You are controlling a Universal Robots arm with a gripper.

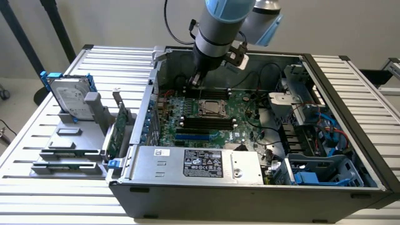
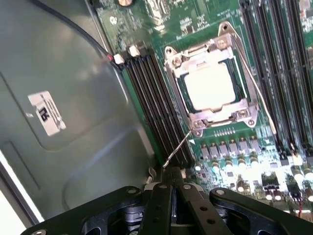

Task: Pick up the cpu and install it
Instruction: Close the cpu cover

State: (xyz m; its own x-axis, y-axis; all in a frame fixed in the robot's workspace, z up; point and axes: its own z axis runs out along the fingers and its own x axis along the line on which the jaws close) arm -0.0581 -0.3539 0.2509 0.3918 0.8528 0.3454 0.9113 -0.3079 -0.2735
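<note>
Silver-topped cpu (image 2: pixel 210 85) sits flat in its socket on the green motherboard (image 2: pixel 234 161), ringed by the socket's metal frame (image 2: pixel 195 115), near the middle of the open computer case (image 1: pixel 250 201). The gripper (image 2: pixel 172 178) hangs just off the socket's far side, its fingers pressed together and holding nothing, and the frame's thin wire lever (image 2: pixel 177 147) points toward them. The chip looks light, stiff and thin, with a slick lid and probably delicate contacts underneath, so I judge only its opposite bare edges suit a grip, kept level
</note>
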